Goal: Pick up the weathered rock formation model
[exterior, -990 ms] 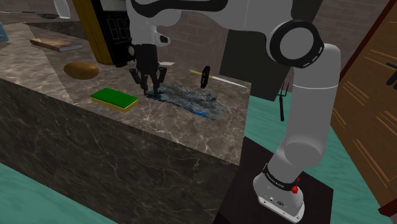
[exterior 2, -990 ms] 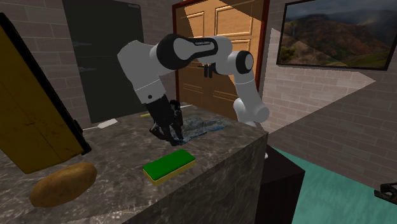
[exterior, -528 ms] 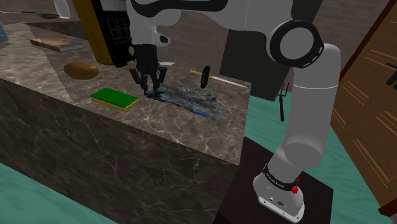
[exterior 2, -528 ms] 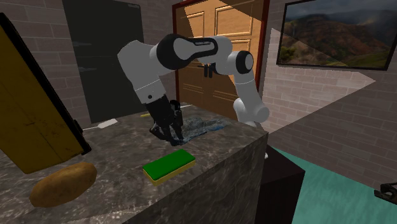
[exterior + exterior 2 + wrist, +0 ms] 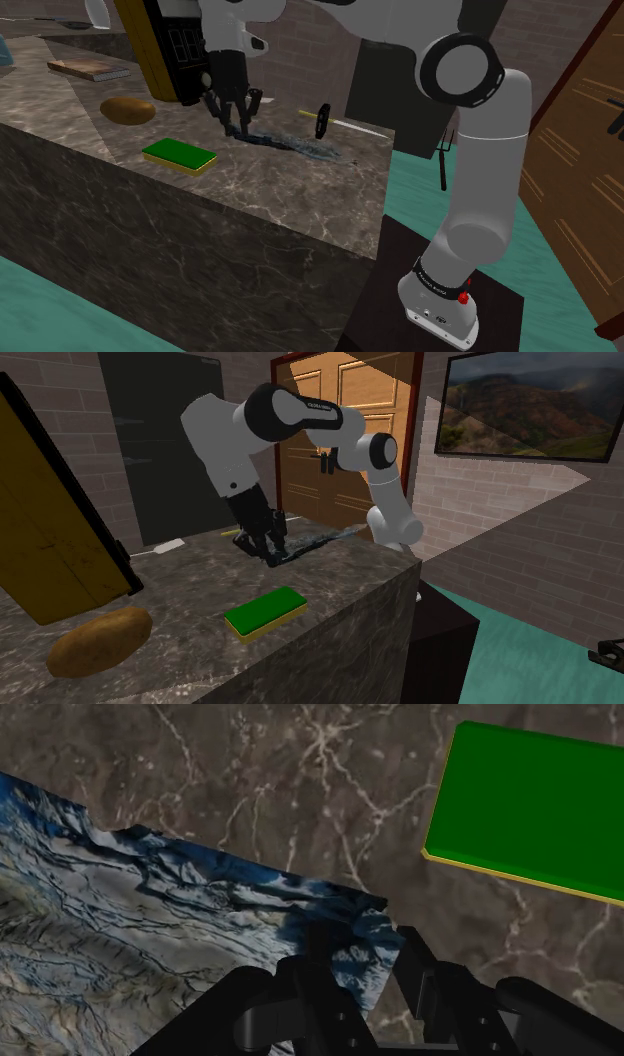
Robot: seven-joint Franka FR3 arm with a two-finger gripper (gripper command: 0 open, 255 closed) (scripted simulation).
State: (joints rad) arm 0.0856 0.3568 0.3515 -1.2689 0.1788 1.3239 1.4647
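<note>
Change noted: the gripper (image 5: 237, 131) has come up off the marble counter (image 5: 280, 200) since a second ago; the rock formation model (image 5: 300, 147), which then lay flat as a broad blue-grey patch, now shows as a thin slanted strip just left of centre in the shoulder view, its gripper end raised with the hand. I judge that the grasp has taken and the lift is under way. Whether the far end, toward the shoulder view's right, has cleared the counter cannot be told. The black fingers (image 5: 440, 994) are clamped on one corner of the model, one on each side of it in the wrist view; the rest of the slab spreads away from the hand. The hold is at the edge, not the middle, so I judge the piece may sag or swing as it rises. The green block (image 5: 179, 155) lies apart on the counter, to the lower left of the gripper; nothing touches it.
</note>
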